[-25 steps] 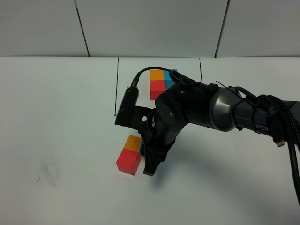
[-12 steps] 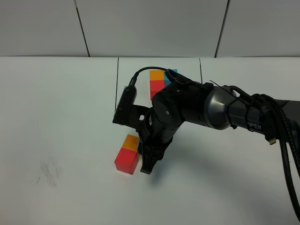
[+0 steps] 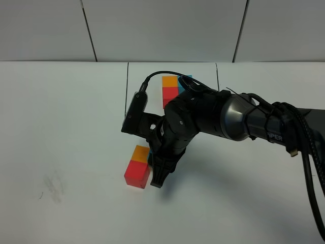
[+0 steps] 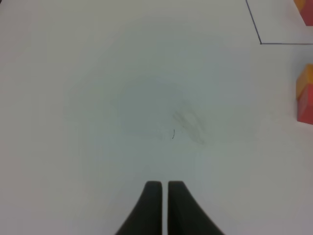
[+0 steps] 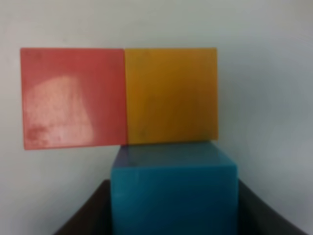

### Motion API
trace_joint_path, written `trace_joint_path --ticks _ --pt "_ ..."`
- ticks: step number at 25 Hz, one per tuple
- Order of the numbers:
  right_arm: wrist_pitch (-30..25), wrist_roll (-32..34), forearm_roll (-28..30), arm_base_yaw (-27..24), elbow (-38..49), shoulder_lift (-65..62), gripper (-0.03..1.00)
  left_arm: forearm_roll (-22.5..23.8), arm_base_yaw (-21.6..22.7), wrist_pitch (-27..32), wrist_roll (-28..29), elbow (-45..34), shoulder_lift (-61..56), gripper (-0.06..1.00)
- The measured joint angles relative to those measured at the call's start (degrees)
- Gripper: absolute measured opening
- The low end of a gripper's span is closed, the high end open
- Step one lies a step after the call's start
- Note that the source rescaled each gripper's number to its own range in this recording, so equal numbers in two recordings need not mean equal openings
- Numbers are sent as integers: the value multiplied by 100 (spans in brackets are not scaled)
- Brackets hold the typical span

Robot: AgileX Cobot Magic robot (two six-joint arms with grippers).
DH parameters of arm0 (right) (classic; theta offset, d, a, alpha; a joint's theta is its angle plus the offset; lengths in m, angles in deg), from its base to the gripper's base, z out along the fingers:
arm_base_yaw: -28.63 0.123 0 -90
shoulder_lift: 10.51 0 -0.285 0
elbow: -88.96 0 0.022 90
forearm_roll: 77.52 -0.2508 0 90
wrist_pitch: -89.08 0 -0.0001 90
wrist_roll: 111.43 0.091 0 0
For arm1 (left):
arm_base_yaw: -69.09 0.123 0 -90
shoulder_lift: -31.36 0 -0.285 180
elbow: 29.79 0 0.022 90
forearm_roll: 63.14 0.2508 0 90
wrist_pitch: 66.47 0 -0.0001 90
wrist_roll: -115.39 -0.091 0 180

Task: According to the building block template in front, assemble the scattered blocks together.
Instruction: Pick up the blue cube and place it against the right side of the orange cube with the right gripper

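Note:
Inside a thin black frame [image 3: 126,91] at the back lies the building block template [image 3: 170,93], an orange, cyan and red trio. Of the scattered blocks, the red cube [image 3: 137,174] and the orange cube [image 3: 142,153] lie joined side by side on the white table. My right gripper [image 3: 158,179] points down just right of them, shut on the cyan cube [image 5: 173,188]. In the right wrist view that cube sits right against the orange cube [image 5: 171,95], beside the red one [image 5: 73,98]. My left gripper [image 4: 160,196] is shut and empty over bare table, outside the exterior view.
A faint grey smudge [image 3: 53,185] marks the table at the front left, also below the left gripper as a smudge [image 4: 188,120]. The right arm's dark body [image 3: 218,119] covers part of the framed area. A cable [image 3: 307,168] hangs at the right.
My right gripper has shifted slightly left with the cyan cube, closer to the red and orange pair. The left gripper has stayed still.

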Motion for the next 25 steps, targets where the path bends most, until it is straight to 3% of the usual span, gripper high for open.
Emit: trace_joint_path --ticks 25 --pt "21 65 52 -35 -114 318 49 0 0 0 0 0 0 0"
